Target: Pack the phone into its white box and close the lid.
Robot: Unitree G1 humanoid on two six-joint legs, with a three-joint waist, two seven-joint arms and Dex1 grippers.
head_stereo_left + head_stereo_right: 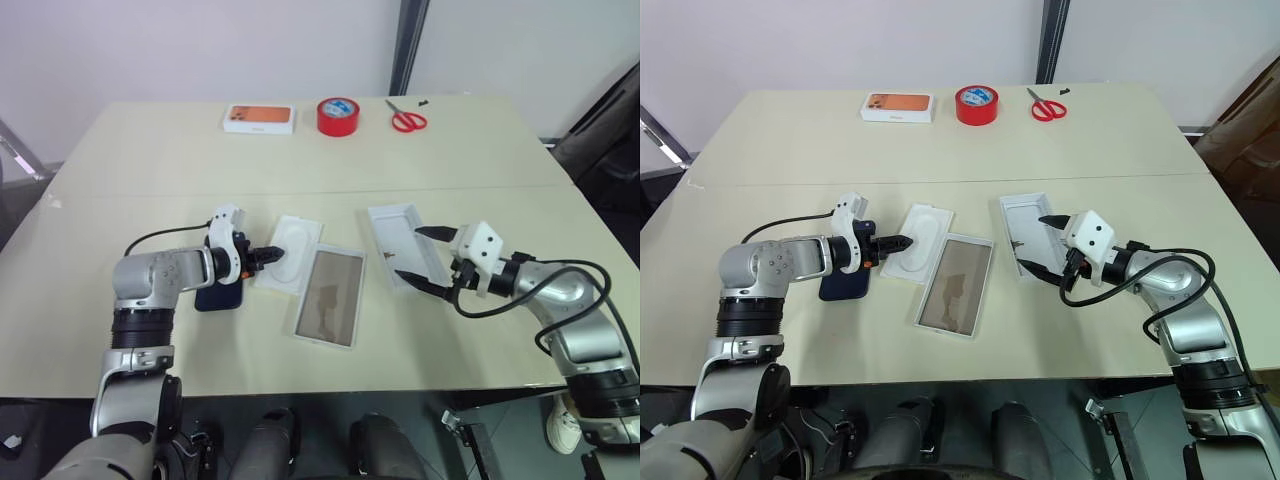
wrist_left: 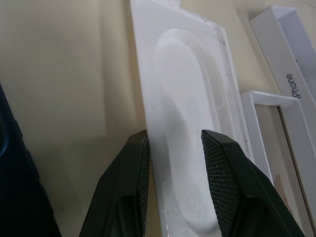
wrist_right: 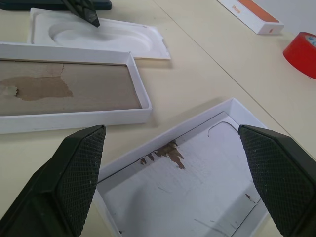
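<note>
While our right pincer point(image 1: 425, 259) gapes wide over the lid point(image 1: 403, 236), our left pincer point(image 2: 174, 185) narrowly straddles the insert's point(image 2: 182, 98) edge.

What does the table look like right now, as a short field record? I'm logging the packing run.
phone: on table beneath left arm, outside box
white box: open, holds nothing
insert: flat beside box
lid: upturned, apart from box
left gripper: jaws straddling insert's edge
right gripper: jaws wide, over lid
</note>
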